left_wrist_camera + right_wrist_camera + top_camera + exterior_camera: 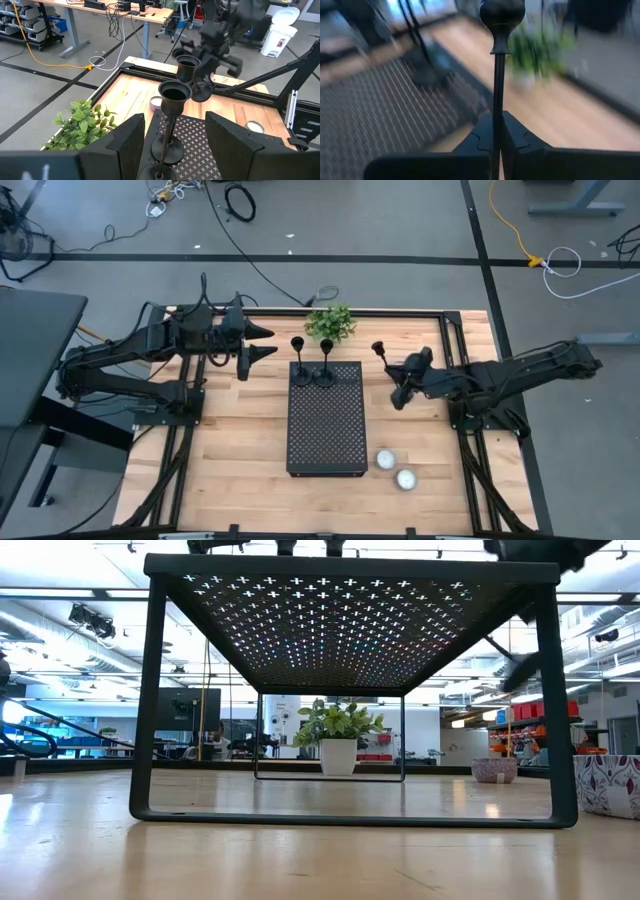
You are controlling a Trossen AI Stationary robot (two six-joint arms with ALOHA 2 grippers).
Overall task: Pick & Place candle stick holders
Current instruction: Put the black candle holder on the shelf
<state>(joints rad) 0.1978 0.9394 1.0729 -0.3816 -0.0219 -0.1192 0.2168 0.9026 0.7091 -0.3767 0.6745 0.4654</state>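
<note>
Standing on the wooden table (240,440), perforated tray (327,430) carries two candle stick holders (326,362); right gripper (398,385) beside it pinches a third holder (498,75), base hidden; left gripper (262,340) spread.

The three candle holders (325,360) are matte black. The tray (326,420) is black too, pierced with rows of small crosses. Two white tealights (386,460) lie on pale, striped wood (230,460). The plant (331,323) is green.
</note>
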